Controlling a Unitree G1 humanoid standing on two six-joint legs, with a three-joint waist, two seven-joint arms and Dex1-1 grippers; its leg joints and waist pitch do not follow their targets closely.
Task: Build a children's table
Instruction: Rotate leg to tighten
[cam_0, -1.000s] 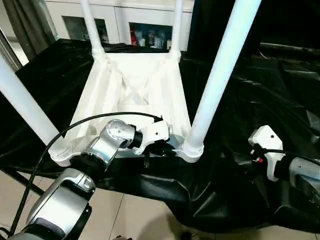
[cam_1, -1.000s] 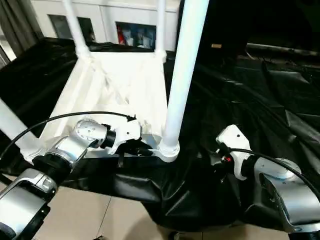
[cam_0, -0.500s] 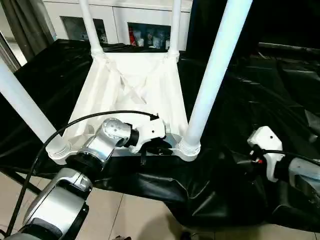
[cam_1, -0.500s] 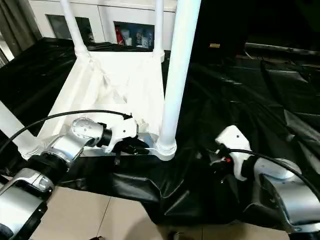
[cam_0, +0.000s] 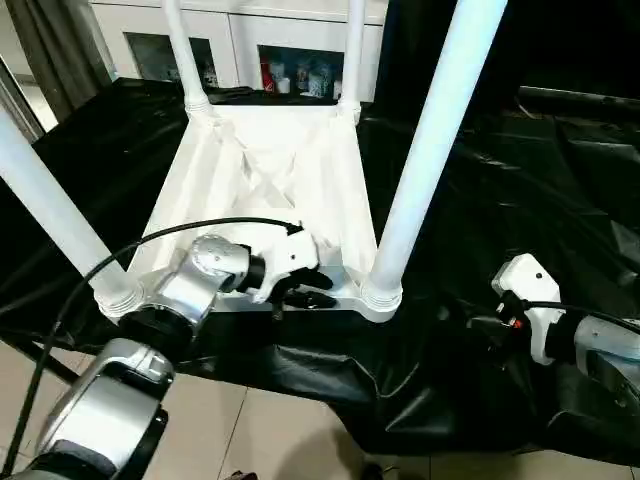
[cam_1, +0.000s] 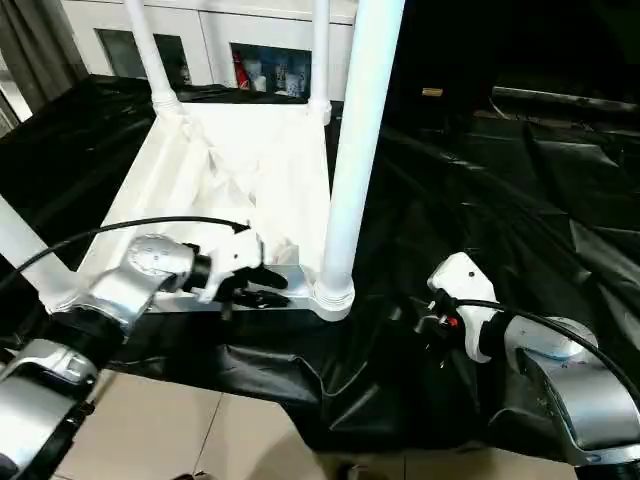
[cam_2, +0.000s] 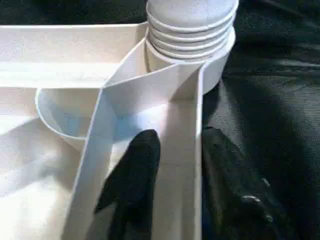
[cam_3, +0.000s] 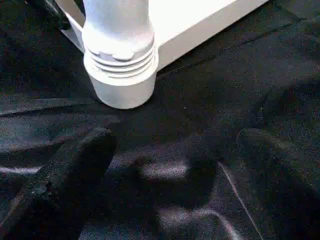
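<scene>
The children's table lies upside down, its white ribbed tabletop (cam_0: 270, 180) on black cloth. Several white legs stand up from its corner sockets; the near-right leg (cam_0: 425, 150) and near-left leg (cam_0: 50, 210) are closest. My left gripper (cam_0: 305, 292) is at the near rim beside the near-right socket (cam_2: 192, 30). It is open and straddles the rim wall (cam_2: 175, 190), one finger (cam_2: 132, 185) inside and the other outside. My right gripper (cam_0: 485, 325) rests low over the cloth to the right of that socket (cam_3: 120, 75), open and holding nothing.
Wrinkled black cloth (cam_0: 520, 200) covers the whole work surface and hangs over its near edge above a tiled floor (cam_0: 260, 430). White cabinets with glass doors (cam_0: 290, 60) stand behind. A grey curtain (cam_0: 50, 40) hangs at the back left.
My left gripper's fingers have spread apart at the near rim, and that arm has drawn slightly left. The right arm has stayed put.
</scene>
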